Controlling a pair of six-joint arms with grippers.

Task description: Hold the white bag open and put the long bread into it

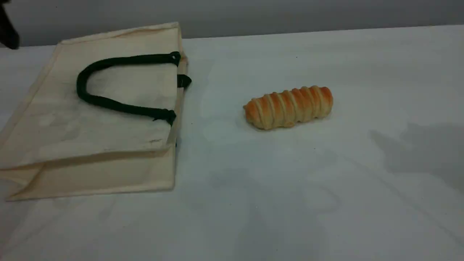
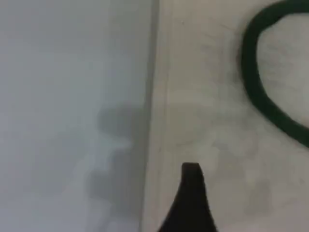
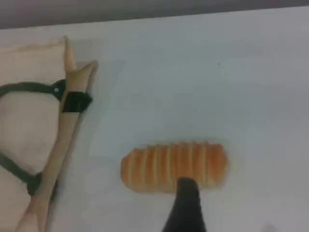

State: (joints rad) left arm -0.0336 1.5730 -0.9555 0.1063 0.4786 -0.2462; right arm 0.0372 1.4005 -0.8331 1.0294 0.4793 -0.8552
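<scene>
The white bag lies flat on the left of the table, its mouth facing right. One dark green handle loops across its top face. The long bread lies on the table to the bag's right, apart from it. In the left wrist view my left gripper's fingertip hovers over the bag near its edge, with the handle further ahead. In the right wrist view my right gripper's fingertip hangs just in front of the bread. Neither gripper holds anything, and both stand closed.
A dark piece of the left arm shows at the scene's top left corner. The white table runs to a grey wall at the back. A shadow falls on the table's right side.
</scene>
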